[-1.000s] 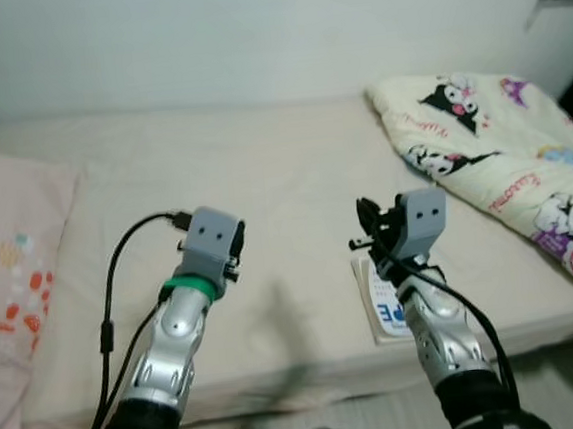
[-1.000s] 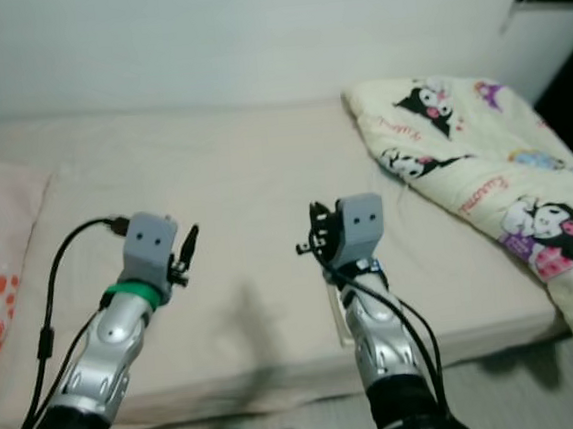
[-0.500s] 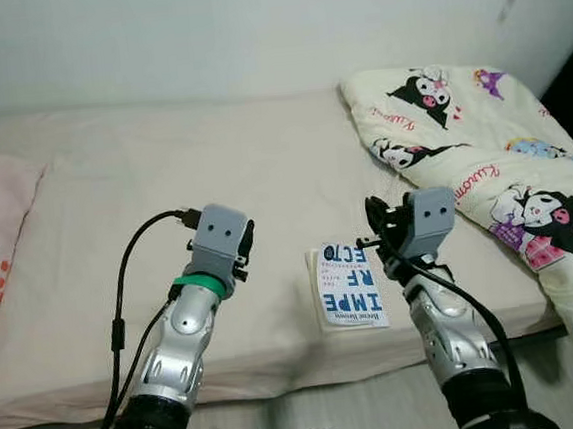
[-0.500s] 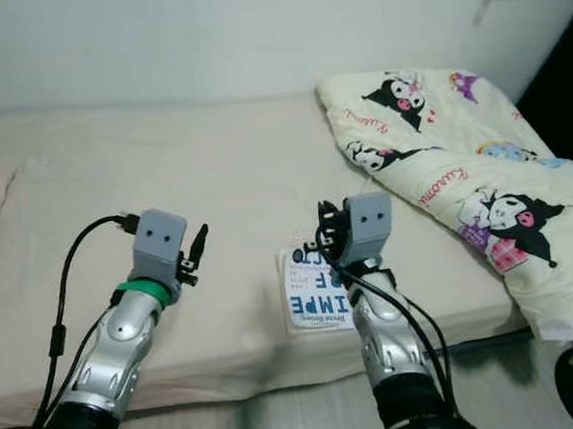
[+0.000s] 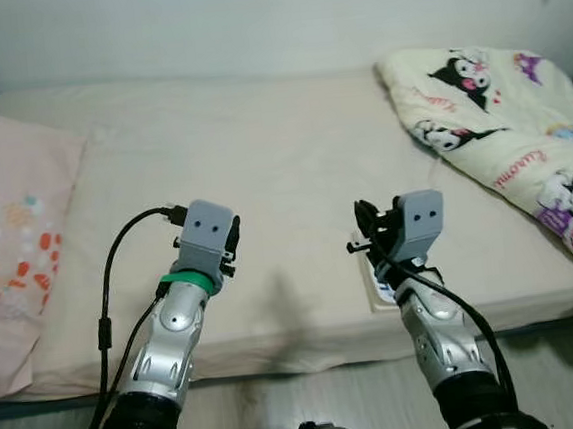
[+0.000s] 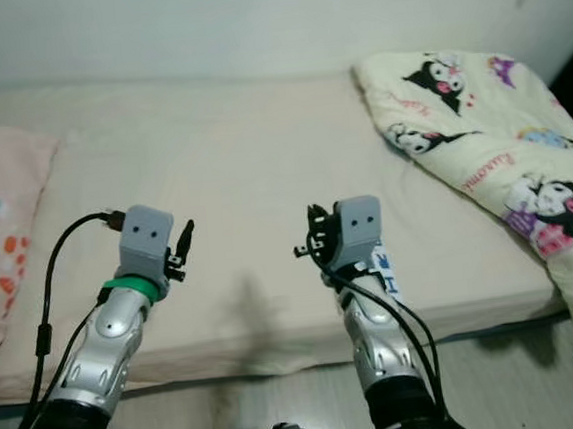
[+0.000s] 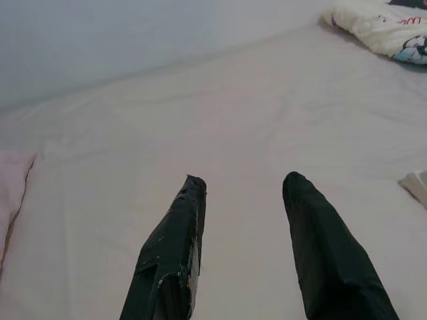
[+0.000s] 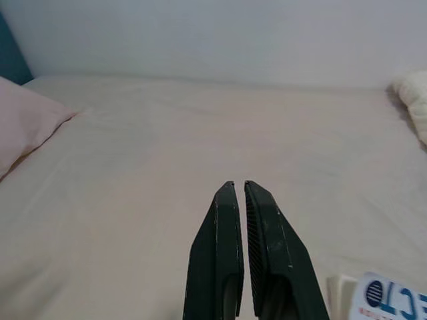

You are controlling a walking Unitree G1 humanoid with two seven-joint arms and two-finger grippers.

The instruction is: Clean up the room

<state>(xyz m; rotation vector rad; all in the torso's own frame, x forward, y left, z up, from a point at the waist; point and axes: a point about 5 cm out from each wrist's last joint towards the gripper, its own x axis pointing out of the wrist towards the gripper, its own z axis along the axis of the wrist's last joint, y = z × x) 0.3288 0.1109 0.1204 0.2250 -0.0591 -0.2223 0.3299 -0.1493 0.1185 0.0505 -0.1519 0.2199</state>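
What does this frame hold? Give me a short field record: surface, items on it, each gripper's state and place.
surface: bed with a beige sheet, against a white wall
pillow: pink, patterned, at the bed's left end
blanket: cream with cartoon print, bunched at the right end, hanging over the front edge
booklet: white with blue lettering, flat near the bed's front edge, mostly hidden under the right arm
left gripper: open, empty, above the sheet
right gripper: shut, empty, above the sheet beside the booklet
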